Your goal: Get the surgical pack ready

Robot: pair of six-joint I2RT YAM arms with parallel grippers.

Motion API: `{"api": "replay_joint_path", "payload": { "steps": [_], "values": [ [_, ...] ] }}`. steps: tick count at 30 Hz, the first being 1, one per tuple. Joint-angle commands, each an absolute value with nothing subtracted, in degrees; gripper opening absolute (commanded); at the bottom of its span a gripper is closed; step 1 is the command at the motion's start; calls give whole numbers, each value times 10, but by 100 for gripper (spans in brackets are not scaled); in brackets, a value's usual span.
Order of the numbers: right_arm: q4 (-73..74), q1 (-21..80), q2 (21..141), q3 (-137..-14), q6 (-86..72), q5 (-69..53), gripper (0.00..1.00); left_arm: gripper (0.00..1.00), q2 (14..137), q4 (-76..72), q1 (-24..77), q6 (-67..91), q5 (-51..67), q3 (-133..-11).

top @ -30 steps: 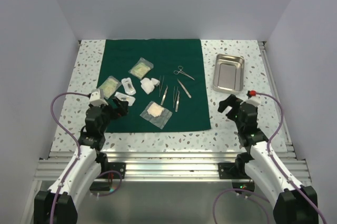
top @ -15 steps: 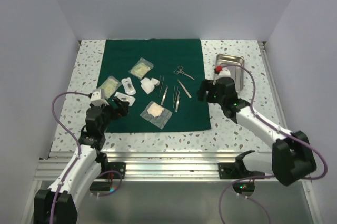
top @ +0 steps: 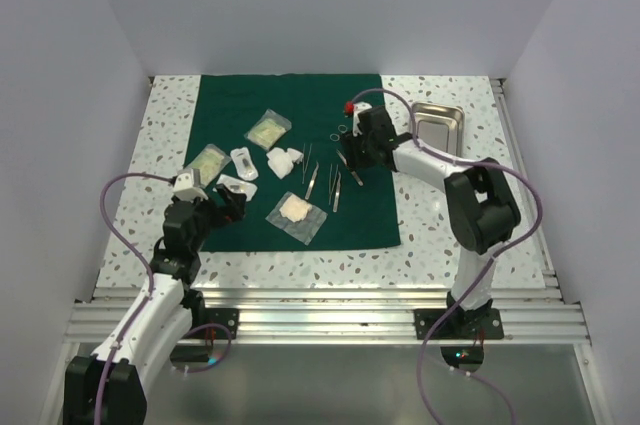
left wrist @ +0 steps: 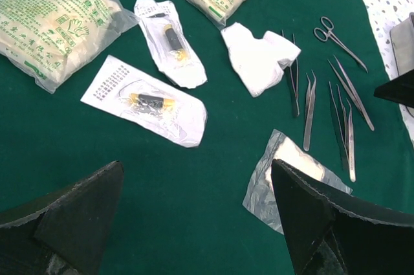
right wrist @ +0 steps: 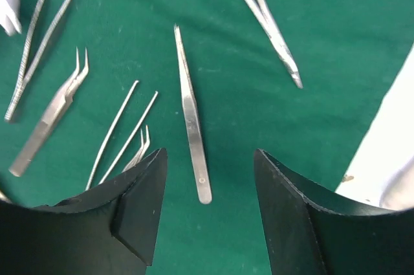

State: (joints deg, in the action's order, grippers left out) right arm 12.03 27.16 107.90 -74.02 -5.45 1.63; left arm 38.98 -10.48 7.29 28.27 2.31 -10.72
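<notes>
Well, from the top view you have the green cloth (top: 290, 95) spread flat on the table (top: 160, 145). The pouches (top: 297, 213) and steel instruments (top: 335, 190) are scattered on it, and the steel tray (top: 445, 125) sits on bare tabletop just beside its right edge. Your right gripper (top: 348, 158) is reached out over the instruments; your left gripper (top: 228, 203) hangs over the cloth's near-left part.

In the left wrist view, the left gripper (left wrist: 197, 164) is spread wide and empty above the cloth, with a clear gauze pouch (left wrist: 292, 156) partly hidden behind it.

In the right wrist view, the right gripper (right wrist: 208, 153) has its jaws apart and holds nothing, straddling the blunt end of the straight tweezers (right wrist: 189, 107). I'd judge those tweezers light, stiff and slick, lying flat on soft fabric. Take them across the shank near that blunt end and go low; too deep and you'll likely pinch cloth as well. The ringed forceps (right wrist: 269, 37) lie apart to the right, the curved tweezers (right wrist: 58, 103) to the left.
</notes>
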Motion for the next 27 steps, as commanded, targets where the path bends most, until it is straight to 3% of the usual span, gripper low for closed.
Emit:
{"api": "replay_joint_path", "payload": {
  "steps": [1,9,20,22,27],
  "values": [
    [142,280,1102,-780,-4,-10,60,100,394,-140,77,271,33,-127],
    [145,298,1147,-802,23,15,58,100,400,-143,77,271,37,-128],
    [148,304,1194,-824,22,56,39,100,408,-147,77,270,37,-128],
    [148,303,1197,-825,21,55,29,100,407,-147,77,269,38,-128],
    [152,304,1201,-831,16,65,19,100,410,-149,77,269,40,-127]
  ]
}}
